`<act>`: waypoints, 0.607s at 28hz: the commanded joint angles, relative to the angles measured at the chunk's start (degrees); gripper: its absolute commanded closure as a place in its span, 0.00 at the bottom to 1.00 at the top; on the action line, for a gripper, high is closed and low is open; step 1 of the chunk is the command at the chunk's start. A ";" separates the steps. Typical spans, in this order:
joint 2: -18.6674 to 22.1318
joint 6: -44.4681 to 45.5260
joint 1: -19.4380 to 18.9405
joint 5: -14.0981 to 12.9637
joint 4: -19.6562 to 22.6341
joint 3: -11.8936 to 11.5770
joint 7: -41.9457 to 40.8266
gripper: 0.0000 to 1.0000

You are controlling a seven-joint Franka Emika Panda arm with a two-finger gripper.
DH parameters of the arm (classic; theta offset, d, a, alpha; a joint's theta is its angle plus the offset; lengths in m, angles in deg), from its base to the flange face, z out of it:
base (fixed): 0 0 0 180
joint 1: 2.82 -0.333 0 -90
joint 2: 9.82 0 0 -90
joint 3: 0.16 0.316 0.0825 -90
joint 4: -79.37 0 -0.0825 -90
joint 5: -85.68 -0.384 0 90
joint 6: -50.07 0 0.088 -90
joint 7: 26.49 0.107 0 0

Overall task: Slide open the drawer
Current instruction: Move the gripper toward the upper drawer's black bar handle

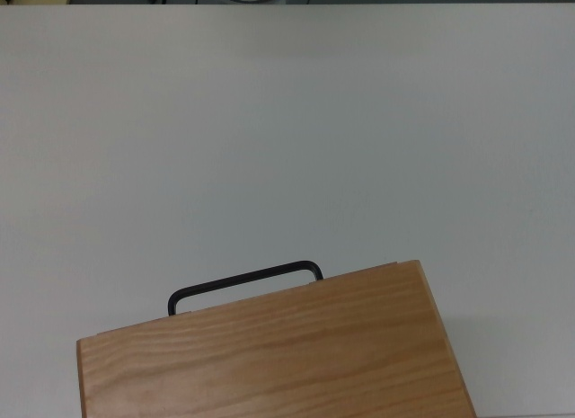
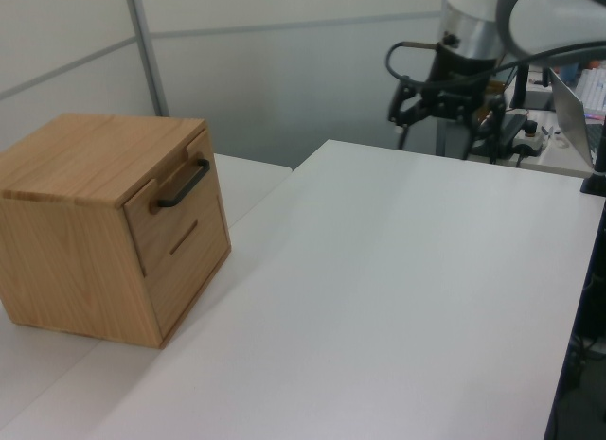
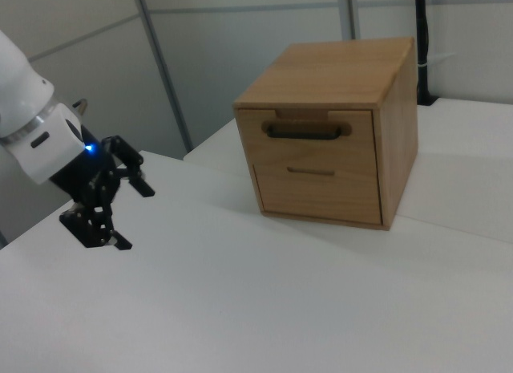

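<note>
— While the light wooden box-shaped cabinet sits on the white counter, where is the drawer?

— At the top of the cabinet's front: the light wooden drawer with a flat front panel and a thin black metal bar handle. It sits flush with the cabinet face, closed. A second, lower panel with a slim slot lies beneath it. From the top view only the grained wooden cabinet top and the handle jutting past its edge show.

— And the arm?

— The white Franka arm hangs at the right view's left, well apart from the cabinet. Its black two-finger end effector hovers above the counter with fingers spread wide, holding nothing. A small blue light glows at its wrist.

— From the other side?

— In the left view the end effector hangs over the counter's far edge, the cabinet at the left view's left, across a wide stretch of bare counter.
</note>
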 commanded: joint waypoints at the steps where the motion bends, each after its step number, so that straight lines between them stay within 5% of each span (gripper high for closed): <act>1: -5.30 -8.63 -1.56 -0.98 0.72 0.16 10.61 0.00; 8: -14.52 -24.53 -3.31 -0.98 -0.07 0.16 16.68 0.00; 17: -27.62 -40.54 -5.34 -1.15 -6.83 0.34 17.65 0.00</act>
